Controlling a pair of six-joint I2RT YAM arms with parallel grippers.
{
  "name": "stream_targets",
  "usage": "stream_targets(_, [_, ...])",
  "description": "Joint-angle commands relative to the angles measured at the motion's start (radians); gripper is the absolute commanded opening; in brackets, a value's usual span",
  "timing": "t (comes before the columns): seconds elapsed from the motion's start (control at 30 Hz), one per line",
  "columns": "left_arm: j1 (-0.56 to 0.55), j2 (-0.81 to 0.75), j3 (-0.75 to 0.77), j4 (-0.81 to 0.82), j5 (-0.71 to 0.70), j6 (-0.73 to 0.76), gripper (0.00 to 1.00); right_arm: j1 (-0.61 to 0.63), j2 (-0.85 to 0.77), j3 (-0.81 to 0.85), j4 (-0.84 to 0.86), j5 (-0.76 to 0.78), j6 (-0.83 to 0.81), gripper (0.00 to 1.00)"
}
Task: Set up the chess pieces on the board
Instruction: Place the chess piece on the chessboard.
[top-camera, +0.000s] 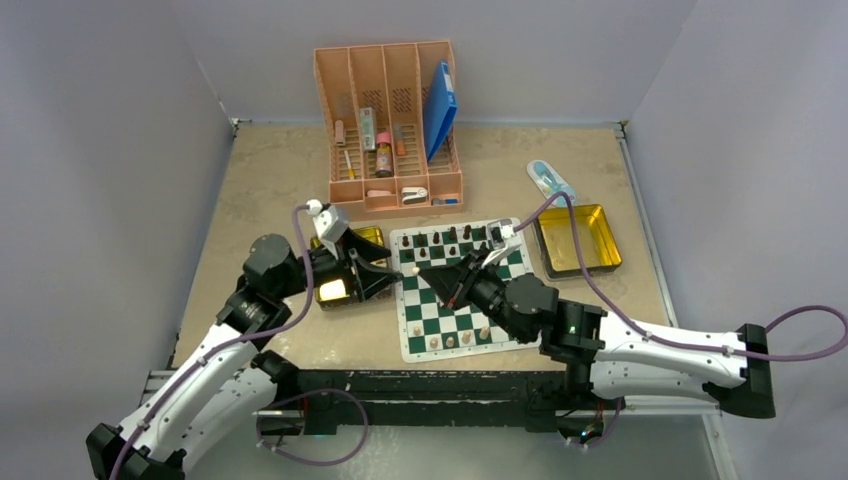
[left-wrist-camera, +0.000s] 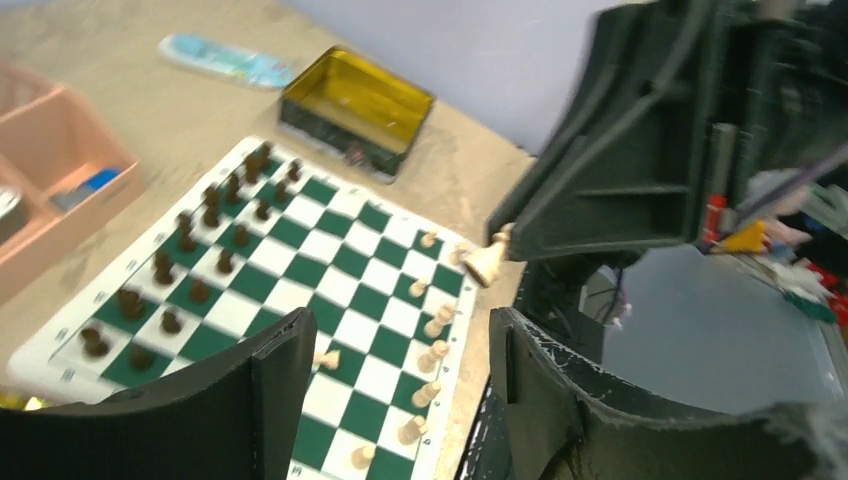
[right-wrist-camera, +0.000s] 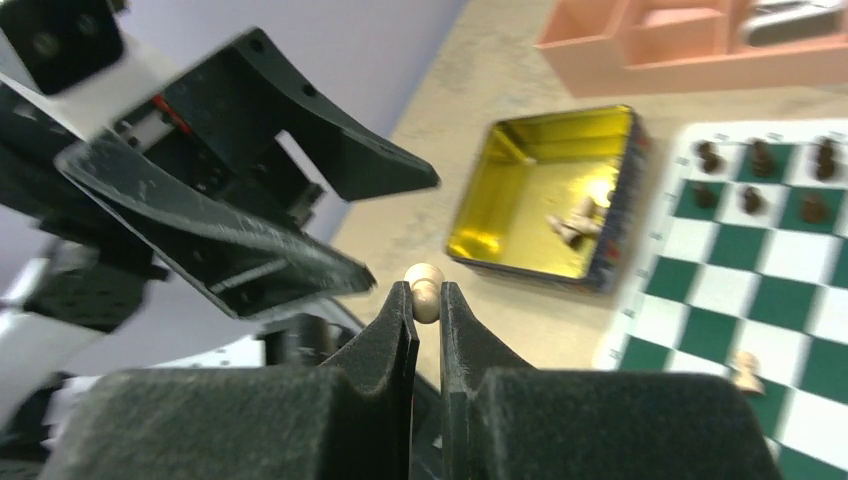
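The green-and-white board (top-camera: 440, 322) lies at the table's middle. Dark chess pieces (top-camera: 450, 238) fill its far rows, and pale ones (top-camera: 452, 340) stand along the near edge. My right gripper (right-wrist-camera: 426, 296) is shut on a pale piece (right-wrist-camera: 425, 284), held above the left part of the board. Close beside it, my left gripper (left-wrist-camera: 400, 325) is open and holds nothing; in the right wrist view its fingers (right-wrist-camera: 300, 150) spread to the left of the piece. The left wrist view shows the same pale piece (left-wrist-camera: 487, 262) at the right gripper's tip.
A gold tin (right-wrist-camera: 560, 112) left of the board holds a few pale pieces (right-wrist-camera: 575, 222). A second gold tin (top-camera: 580, 240) sits right of the board. The pink organiser (top-camera: 395, 130) stands behind, and a pale blue packet (top-camera: 550, 180) lies at the back right.
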Motion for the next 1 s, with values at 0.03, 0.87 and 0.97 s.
stream_targets(0.03, [0.002, 0.093, 0.114, -0.247, -0.277, -0.004, 0.65, -0.002, -0.004, 0.120, -0.409, 0.198, 0.053, 0.04])
stream_targets(0.87, [0.002, -0.010, 0.145, -0.495, -0.490, 0.095, 0.78, -0.208, 0.178, 0.088, -0.786, 0.165, 0.189, 0.05])
stream_targets(0.97, [0.002, -0.002, 0.148, -0.517, -0.490, 0.105, 0.78, -0.271, 0.188, 0.089, -0.797, 0.114, 0.205, 0.07])
